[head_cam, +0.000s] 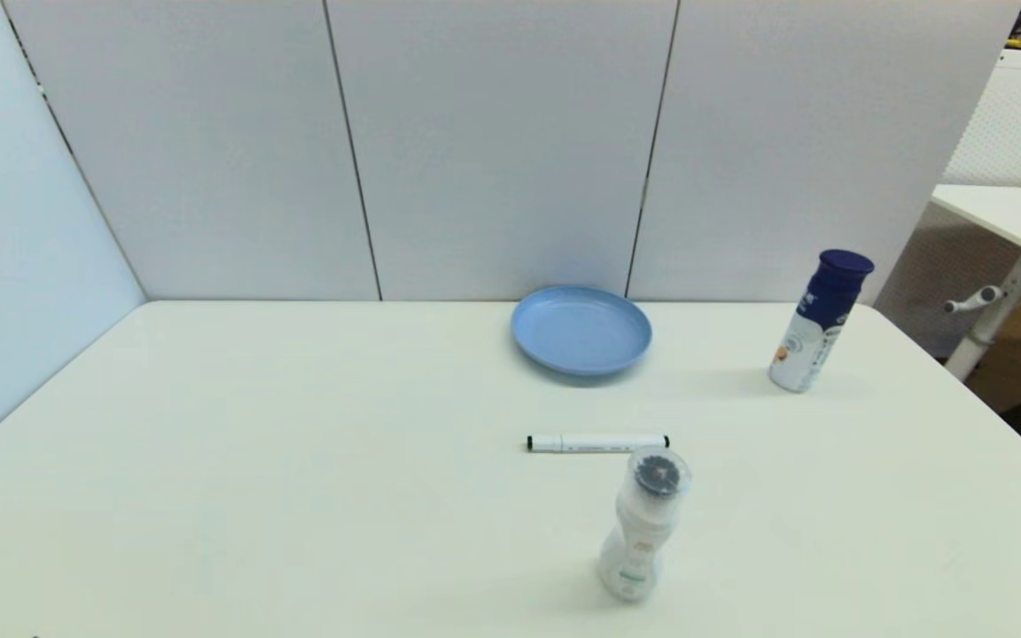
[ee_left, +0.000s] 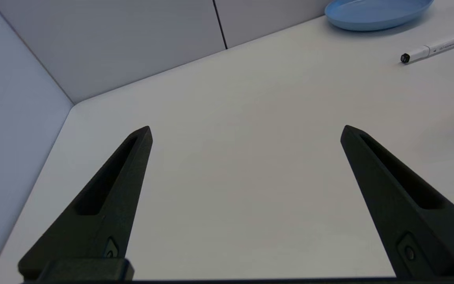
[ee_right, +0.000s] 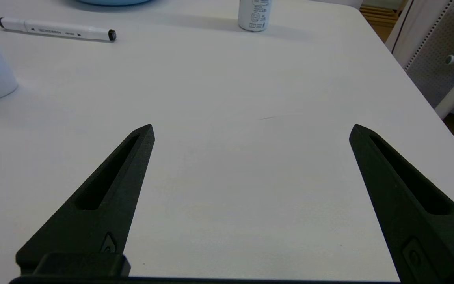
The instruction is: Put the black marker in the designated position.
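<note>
The black marker (head_cam: 597,442), a slim white pen with black tips, lies flat on the white table between the blue plate and a white bottle. It also shows far off in the left wrist view as the marker (ee_left: 440,45) and in the right wrist view as the marker (ee_right: 56,29). My left gripper (ee_left: 246,132) hangs open over bare table at the left side, far from the marker. My right gripper (ee_right: 252,131) is open too, over bare table at the right front. Neither arm shows in the head view. The designated position has no mark that I can see.
A round light-blue plate (head_cam: 580,330) sits near the back wall. A white bottle (head_cam: 642,525) stands just in front of the marker's right end. A bottle with a dark blue cap (head_cam: 820,321) stands at the back right. The table's right edge (ee_right: 416,85) is near the right gripper.
</note>
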Robot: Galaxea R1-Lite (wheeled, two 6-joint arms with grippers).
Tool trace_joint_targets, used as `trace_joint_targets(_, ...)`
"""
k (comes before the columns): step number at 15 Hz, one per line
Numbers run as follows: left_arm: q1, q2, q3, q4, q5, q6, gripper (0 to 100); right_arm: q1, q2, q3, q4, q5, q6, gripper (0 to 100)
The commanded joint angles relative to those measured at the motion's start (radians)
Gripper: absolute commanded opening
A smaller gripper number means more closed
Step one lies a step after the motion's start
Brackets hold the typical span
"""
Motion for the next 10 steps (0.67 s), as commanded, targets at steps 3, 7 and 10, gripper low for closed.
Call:
trace_joint_targets(3,0.022,-0.232,0.190,0.023,0.141,-0.046,100,0.001,0.001,0.000,-0.001,0.001,0.001,100)
trace_joint_targets(7,0.022,-0.232,0.190,0.075,0.142,-0.120,100,0.001,-0.002,0.000,-0.001,0.001,0.001,100)
trace_joint_targets(10,0.022,-0.232,0.190,0.074,0.211,-0.272,100,0.001,0.001,0.000,-0.001,0.001,0.001,100)
